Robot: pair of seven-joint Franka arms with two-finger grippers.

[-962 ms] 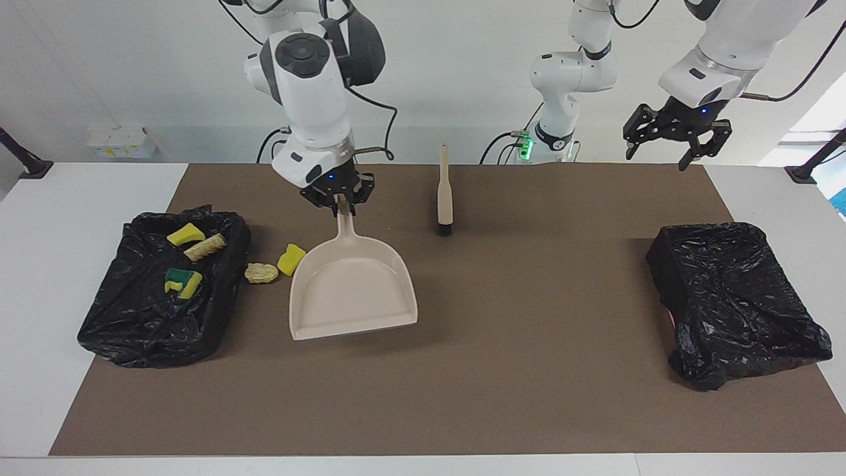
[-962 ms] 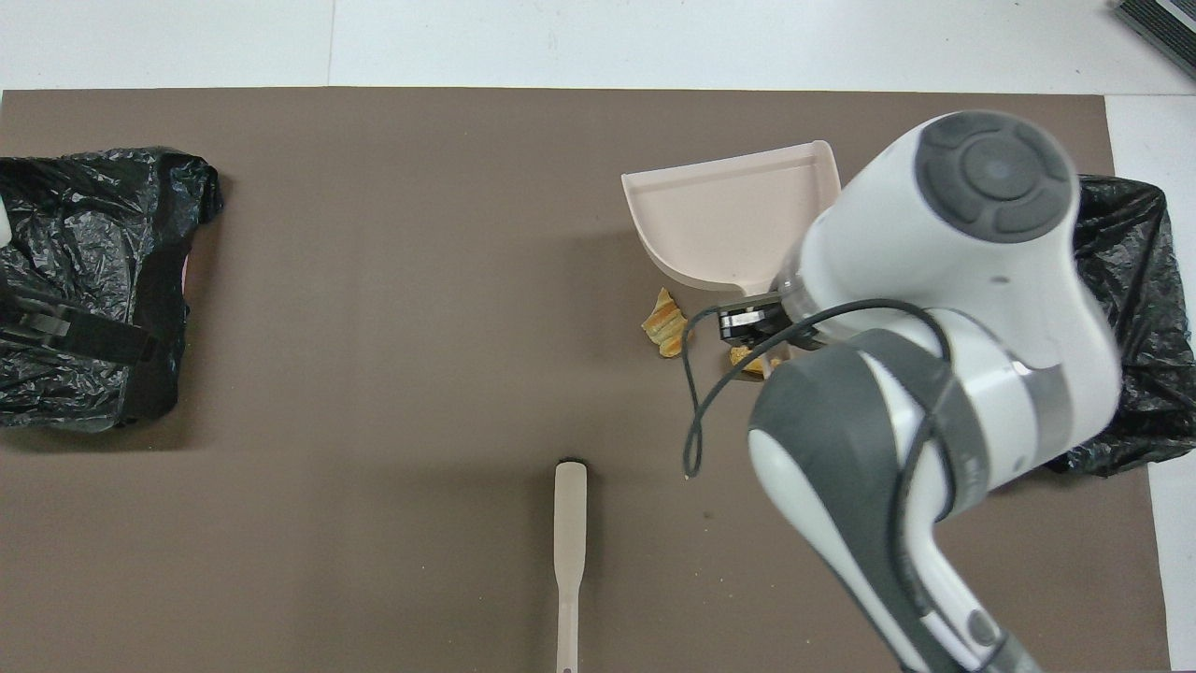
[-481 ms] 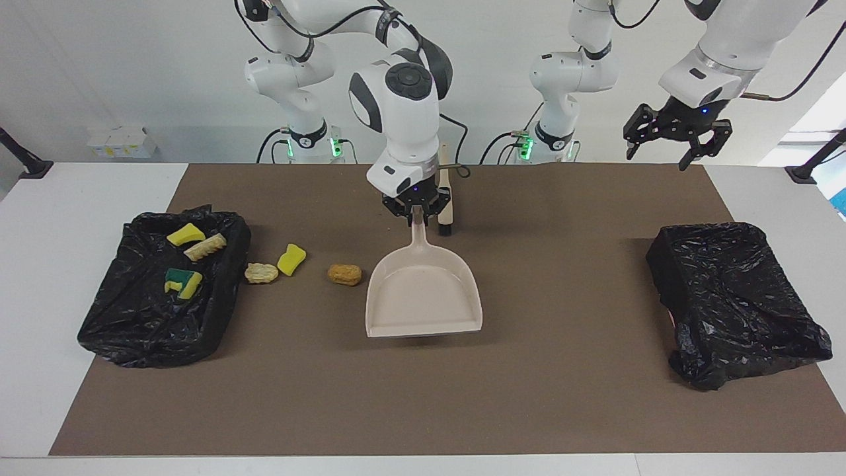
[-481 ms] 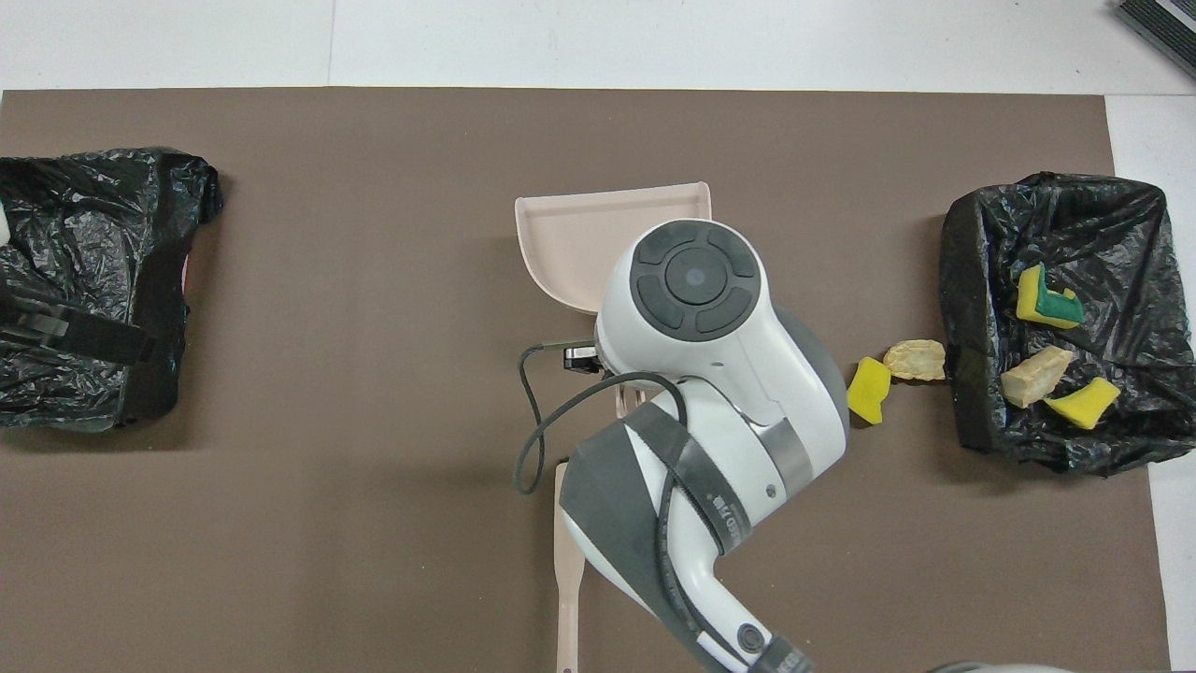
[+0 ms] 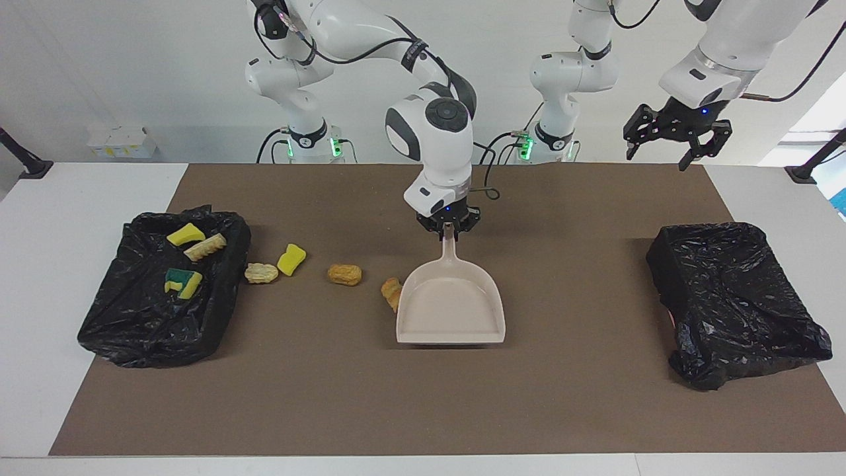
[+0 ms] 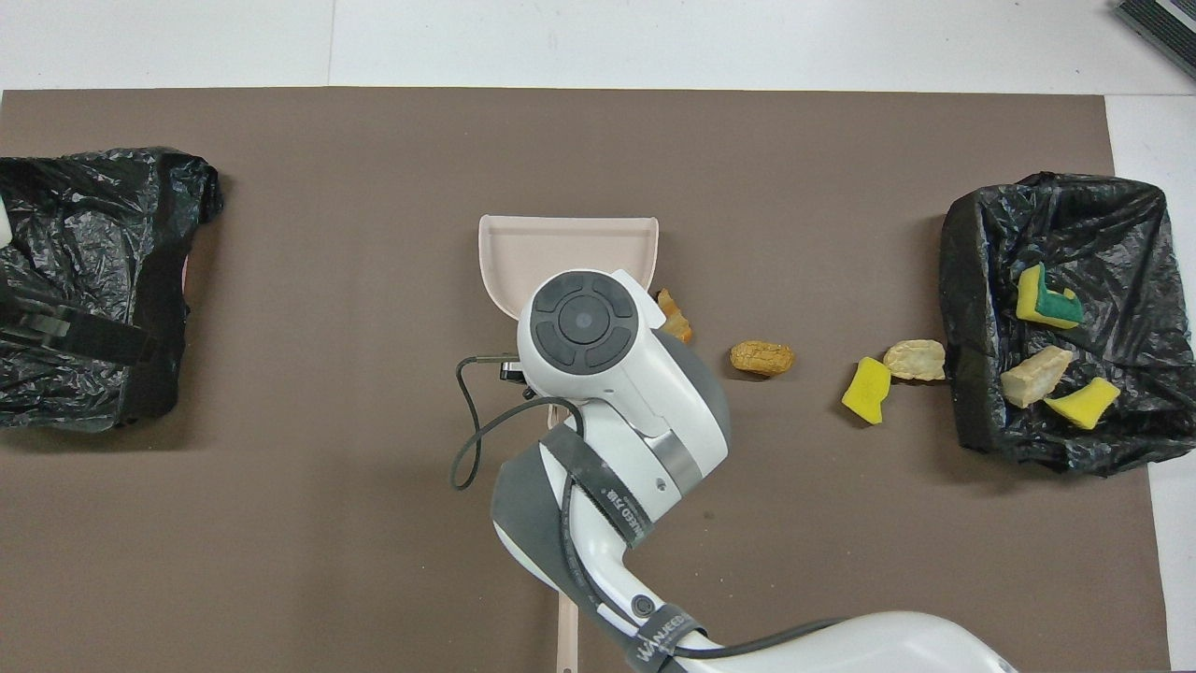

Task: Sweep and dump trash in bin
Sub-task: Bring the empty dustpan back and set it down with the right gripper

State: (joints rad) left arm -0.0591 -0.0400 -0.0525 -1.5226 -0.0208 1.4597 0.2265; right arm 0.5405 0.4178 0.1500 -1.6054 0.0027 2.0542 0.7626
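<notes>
A: Where is the right tool (image 5: 449, 227), and in what state?
B: It is positioned over the middle of the mat (image 5: 529, 396) and is clenched on the handle of the dustpan (image 5: 451, 307). The pan's open lip is pointed away from the robots.

A: And the left tool (image 5: 674, 142)?
B: It is held in the air near the bin at the left arm's end of the mat, fingers spread, nothing grasped. That arm is waiting.

A: Where is the trash located?
B: Three pieces are seen in the bin (image 5: 139, 330) at the right arm's end of the mat: a yellow scrap (image 5: 185, 233), a tan lump (image 5: 205, 246) and a green-backed scrap (image 5: 182, 281). Four pieces are left on the mat in a row between that bin and the dustpan: a pale lump (image 5: 261, 272) just beside the bin, a yellow sponge (image 5: 291, 259) touching it, a brown lump (image 5: 345, 274) apart from both, and an orange lump (image 5: 391, 291) against the dustpan's side.

A: What else is carried by the counter?
B: A second bin (image 5: 733, 297) is placed at the left arm's end of the mat. A brush handle (image 6: 565, 640) is shown at the mat's near edge, mostly covered by the right arm.
</notes>
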